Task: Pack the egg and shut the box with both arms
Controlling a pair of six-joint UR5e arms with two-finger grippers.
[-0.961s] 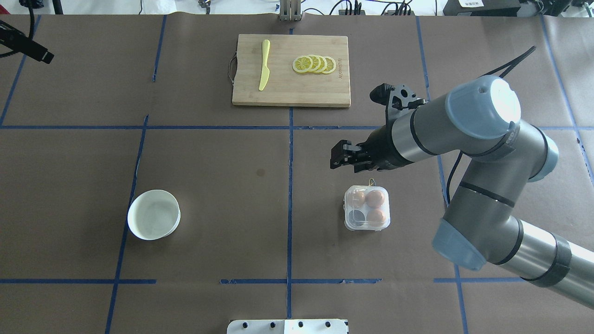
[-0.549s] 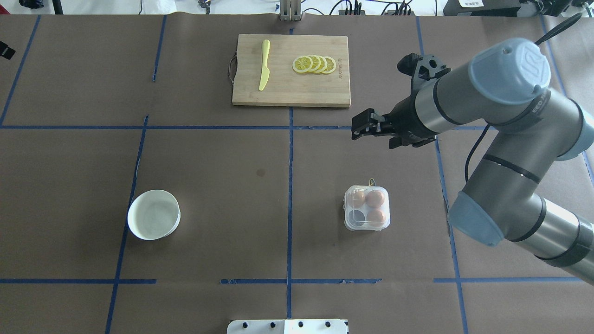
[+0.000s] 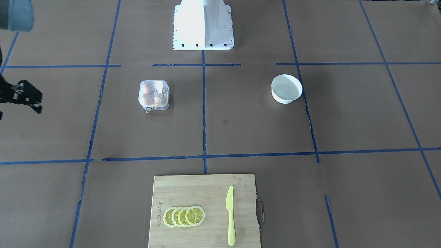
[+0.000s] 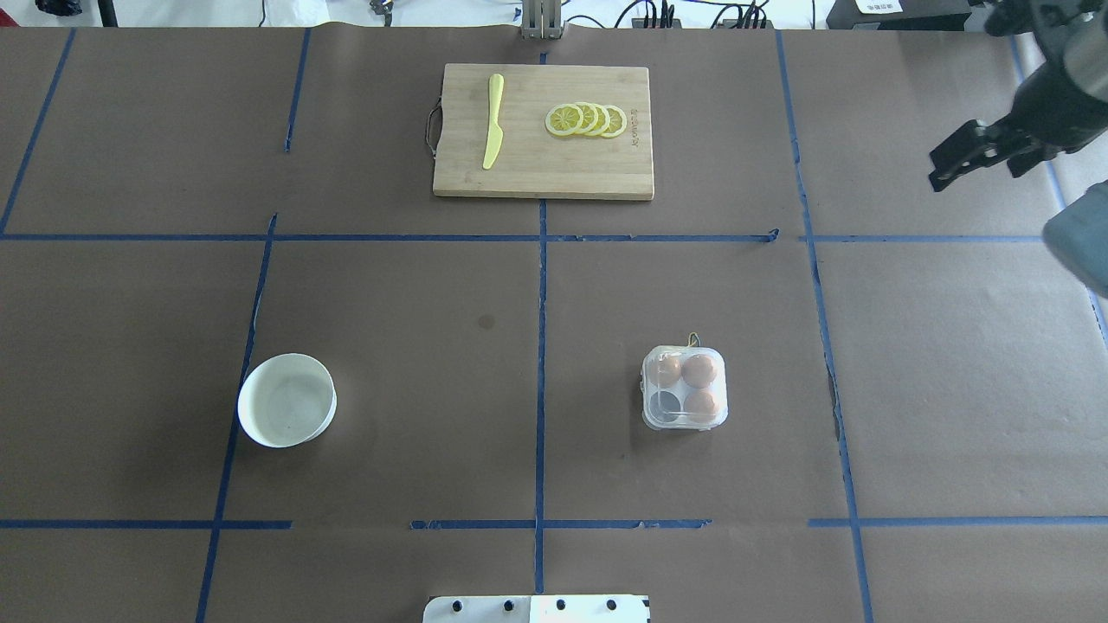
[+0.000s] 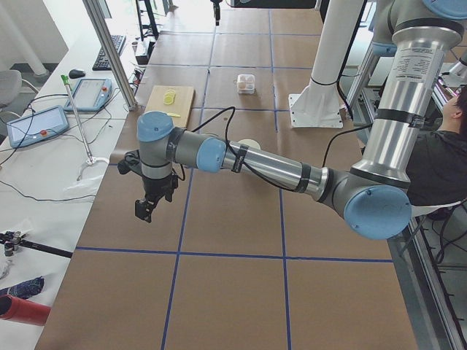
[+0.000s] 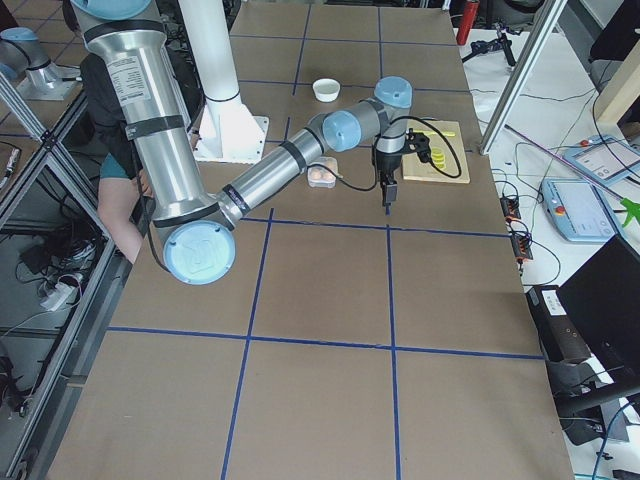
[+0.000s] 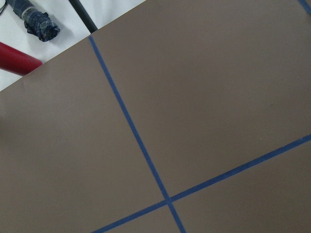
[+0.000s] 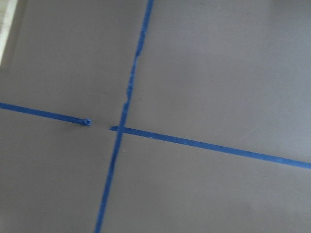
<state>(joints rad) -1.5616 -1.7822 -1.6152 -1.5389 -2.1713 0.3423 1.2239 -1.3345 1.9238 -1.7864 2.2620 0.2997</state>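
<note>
Overhead exterior: right arm (image 4: pixel 1082 61) is reaching over the far right table edge, right gripper (image 4: pixel 956 162) hanging empty, fingers apart. It's been swinging away from the box (image 4: pixel 684 388), which is now sitting well apart, inboard and back toward the base, unmoved, three eggs (image 4: pixel 699 369) inside. Left gripper (image 5: pixel 144 208) is pointing down; can't tell whether it's apart or together.

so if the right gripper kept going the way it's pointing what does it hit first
Probably bare table paper near the blue tape crossing; the right gripper points down, nothing else lies under it.
</note>
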